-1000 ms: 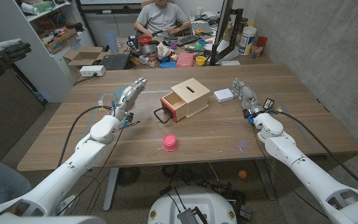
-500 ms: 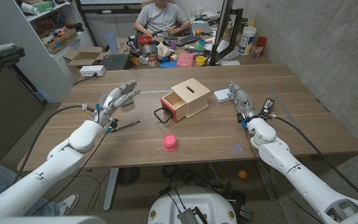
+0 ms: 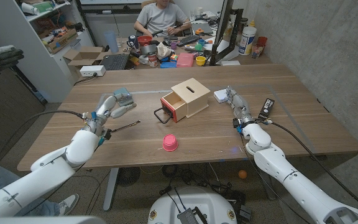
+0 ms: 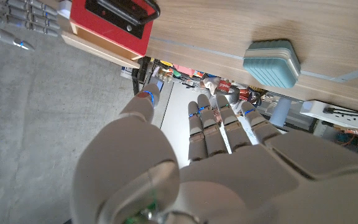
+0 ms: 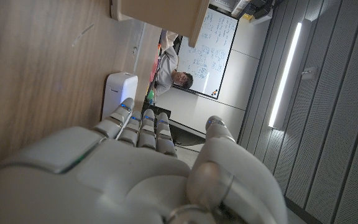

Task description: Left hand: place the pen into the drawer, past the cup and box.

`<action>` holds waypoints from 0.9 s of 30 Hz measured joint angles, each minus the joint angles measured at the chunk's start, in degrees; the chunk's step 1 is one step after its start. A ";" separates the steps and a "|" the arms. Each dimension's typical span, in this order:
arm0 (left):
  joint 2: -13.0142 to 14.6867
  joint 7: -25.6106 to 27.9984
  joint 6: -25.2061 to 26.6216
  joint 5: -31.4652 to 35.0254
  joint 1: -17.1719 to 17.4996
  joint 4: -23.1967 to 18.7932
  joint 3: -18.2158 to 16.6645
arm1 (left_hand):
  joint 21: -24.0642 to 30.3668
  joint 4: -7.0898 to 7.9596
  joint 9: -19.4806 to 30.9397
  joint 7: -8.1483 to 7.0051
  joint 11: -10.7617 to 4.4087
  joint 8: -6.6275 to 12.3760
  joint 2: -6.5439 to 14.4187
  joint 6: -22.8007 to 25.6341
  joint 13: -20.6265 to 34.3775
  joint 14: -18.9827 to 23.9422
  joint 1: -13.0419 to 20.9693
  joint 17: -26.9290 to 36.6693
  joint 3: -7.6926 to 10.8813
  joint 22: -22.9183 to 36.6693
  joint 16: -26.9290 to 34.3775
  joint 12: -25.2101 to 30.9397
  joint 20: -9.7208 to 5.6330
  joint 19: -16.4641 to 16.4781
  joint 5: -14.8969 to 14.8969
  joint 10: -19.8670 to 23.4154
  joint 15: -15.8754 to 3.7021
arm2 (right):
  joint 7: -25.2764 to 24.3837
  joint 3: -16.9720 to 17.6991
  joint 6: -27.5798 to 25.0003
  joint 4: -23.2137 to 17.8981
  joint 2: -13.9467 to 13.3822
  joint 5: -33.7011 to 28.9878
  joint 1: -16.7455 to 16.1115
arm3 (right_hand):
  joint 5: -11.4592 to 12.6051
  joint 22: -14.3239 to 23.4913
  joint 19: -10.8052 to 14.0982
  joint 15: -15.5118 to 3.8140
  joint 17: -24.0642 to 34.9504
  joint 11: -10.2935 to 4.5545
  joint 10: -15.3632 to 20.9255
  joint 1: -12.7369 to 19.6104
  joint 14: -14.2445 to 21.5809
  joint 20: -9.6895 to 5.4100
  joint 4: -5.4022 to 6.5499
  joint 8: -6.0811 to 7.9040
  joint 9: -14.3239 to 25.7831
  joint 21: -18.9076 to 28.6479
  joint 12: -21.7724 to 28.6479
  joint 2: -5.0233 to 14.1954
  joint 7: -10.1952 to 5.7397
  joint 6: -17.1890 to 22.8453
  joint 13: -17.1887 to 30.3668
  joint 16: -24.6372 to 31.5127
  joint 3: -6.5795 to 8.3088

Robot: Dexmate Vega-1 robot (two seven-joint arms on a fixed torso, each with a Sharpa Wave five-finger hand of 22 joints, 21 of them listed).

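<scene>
The pen (image 3: 122, 127) lies loose on the surface (image 3: 303, 99), a thin dark stick just off the left hand's wrist, on the side toward the cup (image 3: 169, 143). The left hand (image 3: 110, 107) holds nothing: its fingers are spread and apart, reaching toward a small teal case (image 3: 122, 95) that sits just beyond the fingertips. In the left wrist view that case (image 4: 271, 60) shows against the wood, apart from the fingers (image 4: 211, 127).

The drawer (image 3: 173, 106) is pulled out of the wooden box (image 3: 191, 96), its red front and black handle facing the robot. The pink cup sits upside down, nearer the robot than the drawer, between the pen's side and the open front. A small white box (image 3: 222, 94) rests beside the wooden one, close to the right hand (image 3: 236, 103), whose fingers point up the surface with nothing in them; they lie close together. In the right wrist view the white box (image 5: 118, 93) stands just ahead of those fingers. A black remote-like thing (image 3: 266, 106) lies a little to the right of that hand. A person (image 3: 160, 18) sits at a cluttered desk behind.

Against a second ago, the left hand has drawn back and outward, away from the drawer, and the teal case it covered is now plain to see. The right hand has slid inward toward the white box. The pen, cup and drawer have stayed where they were.
</scene>
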 measured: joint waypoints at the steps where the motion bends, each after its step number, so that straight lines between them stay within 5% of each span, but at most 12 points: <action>1: 0.08 0.18 0.64 0.31 0.18 -0.39 0.00 | 0.00 0.02 0.00 0.08 0.17 0.00 0.00 0.51 -0.05 0.13 0.00 0.00 -0.02 0.00 -0.21 0.00 0.17 -0.17 -0.10 0.38 0.13 | -0.02 -0.03 0.18 0.00 0.05 -0.01 -0.09 | 0.00 0.00 0.00 0.00 0.00 0.00 0.00 0.00 0.00 0.00 0.00 0.00 0.00 0.00 0.00 0.00 0.00 0.00 0.00 0.00 0.00; 7: 1.53 2.56 12.07 6.53 2.09 -7.78 1.77 | 0.00 1.08 -0.17 0.61 0.46 1.18 -0.57 5.72 -0.19 1.69 -0.12 0.16 -1.24 0.24 -0.22 0.22 0.18 -0.18 -1.20 4.59 0.13 | 0.00 -0.05 1.10 0.00 0.14 -0.02 -0.39 | 0.00 0.00 0.00 0.00 0.00 0.00 0.00 0.00 0.00 0.00 0.02 0.00 0.00 0.00 0.00 0.00 -0.20 -0.20 0.00 0.00 -0.02; 12: 3.40 0.73 26.58 13.68 0.88 -13.07 5.03 | 0.00 1.43 -0.16 1.22 1.32 1.44 -0.70 8.39 -0.34 2.44 -0.24 0.00 -1.60 0.27 -0.44 0.45 0.17 -0.18 -1.62 6.83 -0.02 | 0.15 0.18 1.84 -0.10 0.19 0.18 -0.70 | 0.00 0.00 0.00 0.00 0.00 0.00 0.00 0.00 0.00 0.00 0.24 0.00 0.00 0.00 0.00 0.00 -0.20 -0.21 0.00 0.00 -0.24; 17: 6.10 0.73 26.58 13.68 -3.61 -17.23 10.18 | -0.38 1.66 -0.16 1.74 1.86 1.43 -0.70 8.88 -0.41 2.20 -0.24 0.00 -1.83 0.27 -0.82 0.37 0.81 -0.82 -1.84 7.29 0.21 | 0.16 0.41 2.60 -0.47 0.18 0.38 -0.85 | 0.00 0.29 0.00 0.00 0.29 0.00 0.00 0.00 0.00 0.00 0.48 0.00 0.00 -0.44 0.00 0.00 -0.41 0.00 -0.01 0.00 -0.47; 18: 6.72 -6.35 39.79 19.40 -5.06 -17.85 11.72 | -0.58 1.68 -0.16 2.07 2.17 1.22 -0.88 8.73 -0.53 1.93 -0.43 0.00 -1.84 0.27 -0.88 0.02 1.12 -1.13 -1.85 6.97 0.49 | 0.16 0.69 2.74 -0.93 0.08 0.41 -0.99 | 0.00 0.29 0.00 0.00 0.29 0.00 0.00 -0.02 0.00 0.00 0.48 0.00 0.00 -0.44 0.00 -0.01 -0.41 0.01 -0.01 0.00 -0.48; 23: 8.91 -11.14 46.10 22.77 -12.25 -19.94 19.10 | -1.34 2.17 -0.41 3.91 3.94 -0.63 -1.15 6.88 -0.83 0.25 -0.70 0.00 -2.34 0.11 -1.81 -1.93 3.15 -3.16 -2.48 5.20 2.14 | 0.16 0.99 3.37 -1.32 -0.07 0.60 -1.09 | 0.00 0.29 -0.20 0.00 0.29 0.00 0.00 -0.42 0.00 0.20 0.44 0.00 0.00 -0.44 0.00 -0.35 -0.63 0.22 -0.01 0.00 -0.87; 24: 9.27 -16.71 52.14 26.46 -13.86 -20.21 20.71 | -1.48 2.23 -0.35 4.13 4.22 -0.90 -1.15 6.66 -0.88 -0.09 -0.70 0.00 -2.39 0.10 -1.96 -2.24 3.57 -3.59 -2.48 4.92 2.48 | 0.16 1.25 3.50 -1.66 -0.21 0.66 -1.21 | 0.00 0.29 -0.20 0.00 0.29 0.00 0.00 -0.55 0.00 0.20 0.41 0.00 0.00 -0.44 0.00 -0.21 -0.63 0.22 -0.01 0.00 -0.89; 27: 10.07 -21.79 56.61 29.60 -18.51 -20.64 25.46 | -2.04 2.07 -0.27 5.07 5.20 -2.01 -1.15 5.68 -0.89 -1.31 -0.70 0.00 -2.55 0.10 -2.35 -3.40 4.44 -5.16 -2.76 3.94 3.70 | 0.17 1.43 3.79 -1.85 -0.24 0.84 -1.31 | 0.00 0.29 -0.20 0.00 0.29 0.00 0.00 -0.64 0.00 0.20 0.42 0.00 0.00 -0.63 0.00 -0.12 -0.63 0.22 -0.01 0.00 -0.89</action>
